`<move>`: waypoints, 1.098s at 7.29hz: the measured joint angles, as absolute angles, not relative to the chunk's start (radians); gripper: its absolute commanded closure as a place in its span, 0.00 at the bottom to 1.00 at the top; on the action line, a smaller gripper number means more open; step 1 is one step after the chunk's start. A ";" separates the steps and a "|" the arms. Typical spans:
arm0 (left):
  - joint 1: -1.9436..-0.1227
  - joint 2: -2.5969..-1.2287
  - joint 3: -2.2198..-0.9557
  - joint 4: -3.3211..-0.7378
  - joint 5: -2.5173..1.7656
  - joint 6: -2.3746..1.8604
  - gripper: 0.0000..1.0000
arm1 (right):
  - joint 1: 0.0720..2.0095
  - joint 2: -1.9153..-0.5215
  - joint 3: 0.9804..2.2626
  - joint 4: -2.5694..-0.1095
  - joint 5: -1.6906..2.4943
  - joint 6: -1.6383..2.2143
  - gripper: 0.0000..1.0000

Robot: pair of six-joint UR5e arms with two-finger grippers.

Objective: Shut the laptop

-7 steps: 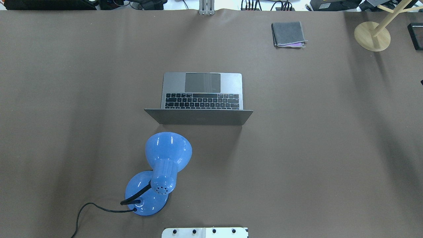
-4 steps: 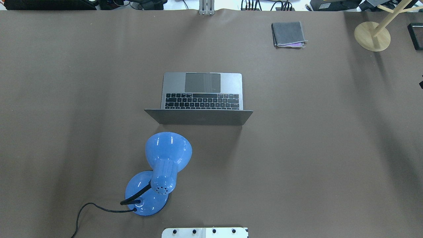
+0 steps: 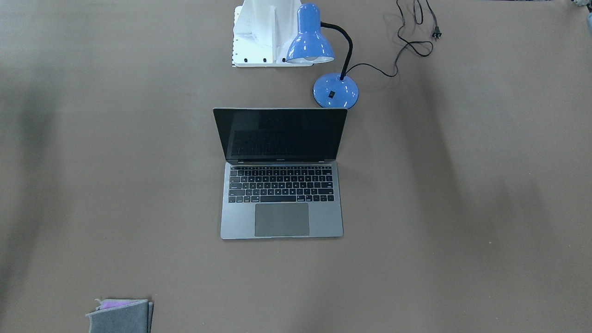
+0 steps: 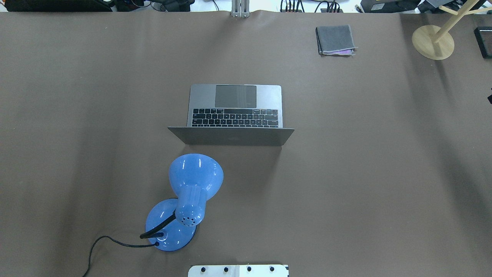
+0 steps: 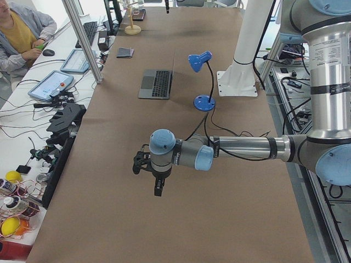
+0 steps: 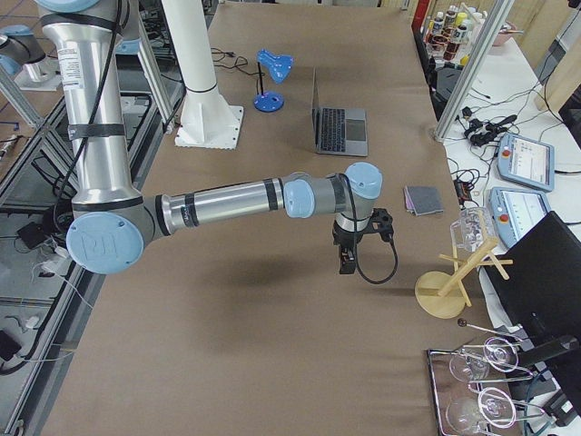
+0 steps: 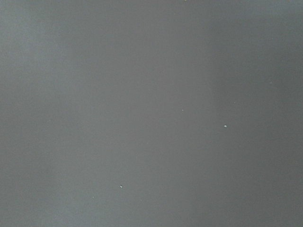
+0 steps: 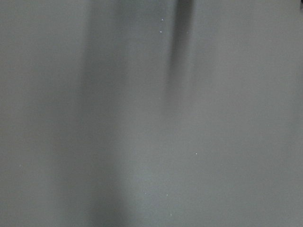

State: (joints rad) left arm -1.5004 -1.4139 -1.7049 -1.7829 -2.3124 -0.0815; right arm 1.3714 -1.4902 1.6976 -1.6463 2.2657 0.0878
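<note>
left arm (image 5: 241, 148): silver tubes, pale blue joint caps, black bands
right arm (image 6: 218, 202): silver tubes, blue caps, grey housings
left gripper (image 5: 157, 190): black
right gripper (image 6: 346, 264): black, black cable (image 6: 379, 271) looped beside it
base plate (image 4: 238, 270): white, dark screws along its edge
column (image 6: 192, 54): white, round

No legible text anywhere; legends on the laptop (image 3: 281, 185) keys too small

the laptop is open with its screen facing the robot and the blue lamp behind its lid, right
No. The laptop is open with the blue lamp behind its lid, but its screen faces away from the robot, as the exterior front-facing view shows.
</note>
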 measured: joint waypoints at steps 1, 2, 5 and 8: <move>-1.500 -1.411 -1.710 -1.784 -2.316 -0.082 0.02 | 1.371 -1.494 1.697 -1.647 2.280 0.089 0.00; -1.500 -1.408 -1.716 -1.784 -2.315 -0.083 0.02 | 1.371 -1.503 1.695 -1.647 2.315 0.090 0.00; -1.502 -1.409 -1.720 -1.782 -2.313 -0.086 0.03 | 1.372 -1.518 1.684 -1.646 2.363 0.091 0.00; -1.502 -1.422 -1.720 -1.777 -2.340 -0.153 0.03 | 1.393 -1.547 1.682 -1.646 2.314 0.091 0.00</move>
